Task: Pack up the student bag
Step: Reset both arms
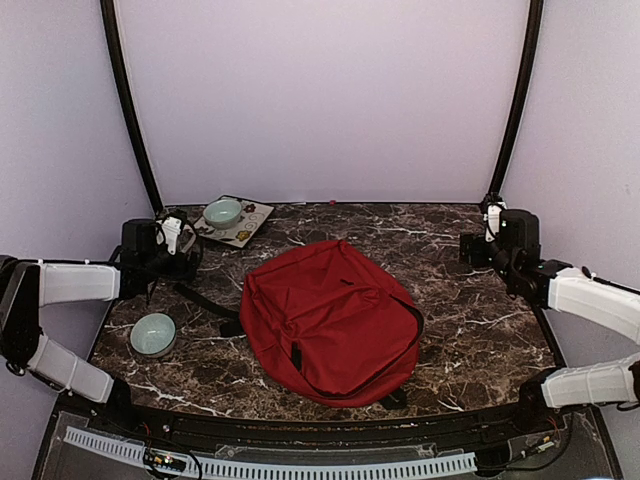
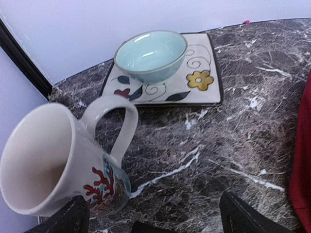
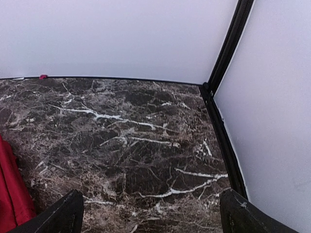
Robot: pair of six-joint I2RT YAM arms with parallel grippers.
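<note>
The left gripper (image 2: 155,221) and right gripper (image 3: 150,216) gape empty; the left could nudge the mug (image 2: 58,160) against the left wall.

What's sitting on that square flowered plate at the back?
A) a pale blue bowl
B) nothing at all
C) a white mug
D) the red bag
A: a pale blue bowl rests on the plate, while the mug is off it.

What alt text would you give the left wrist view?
A white mug with a red coral print fills the lower left, just past the open left gripper. Behind it, a pale blue bowl sits on a square floral plate.
</note>
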